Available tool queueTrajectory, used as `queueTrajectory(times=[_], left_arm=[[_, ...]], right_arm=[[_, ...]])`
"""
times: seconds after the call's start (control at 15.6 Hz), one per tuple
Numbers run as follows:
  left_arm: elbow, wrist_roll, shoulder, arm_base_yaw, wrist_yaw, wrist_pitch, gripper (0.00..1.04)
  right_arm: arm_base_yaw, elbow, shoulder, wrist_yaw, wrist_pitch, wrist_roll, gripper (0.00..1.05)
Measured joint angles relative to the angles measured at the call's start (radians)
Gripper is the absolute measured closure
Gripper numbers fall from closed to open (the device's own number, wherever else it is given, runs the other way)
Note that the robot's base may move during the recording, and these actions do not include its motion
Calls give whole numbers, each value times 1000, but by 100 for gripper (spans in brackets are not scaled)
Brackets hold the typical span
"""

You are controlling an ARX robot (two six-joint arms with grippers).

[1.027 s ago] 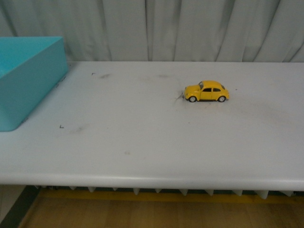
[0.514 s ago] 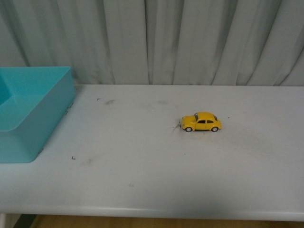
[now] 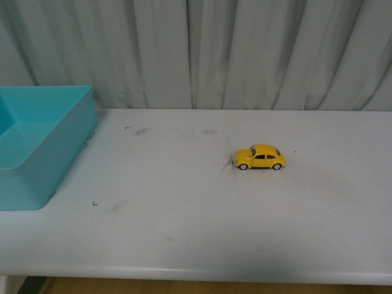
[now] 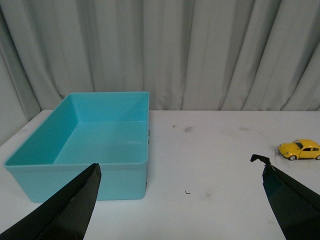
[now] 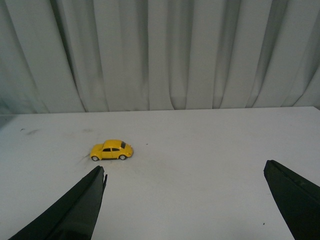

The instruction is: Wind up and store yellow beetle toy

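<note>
Behind everything hangs a pale grey pleated curtain (image 3: 196,55), and in front of it lies the wide white worktop (image 3: 184,233), faintly scuffed. At its left end stands a deep turquoise plastic rectangular bin (image 3: 24,187) with nothing visible inside it. Neither arm shows in the front view. Each wrist view shows its own dark jaws spread wide with nothing between them: the left arm's jaws look over the bin, and the right arm's jaws look toward the car from well back.

The small glossy yellow beetle toy car (image 3: 260,157) sits on its wheels right of the worktop's middle. It stands side-on with its nose toward the bin, untouched and well apart from it.

Nothing of the task looks begun. The likely risks come from the car itself. It is rounded, slick and free-rolling, so if one jaw touches first it could be nudged away, and a pinch on the curved roof could squirt it out. If it is wound and then let slip, it could shoot off the worktop's edge and never reach the bin.
</note>
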Motion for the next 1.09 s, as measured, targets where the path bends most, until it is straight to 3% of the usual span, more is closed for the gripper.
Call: queueTrajectory(times=[1.09], left_arm=[[0, 0, 0, 0, 0, 0, 7]], right_arm=[[0, 0, 0, 0, 1, 0, 6]])
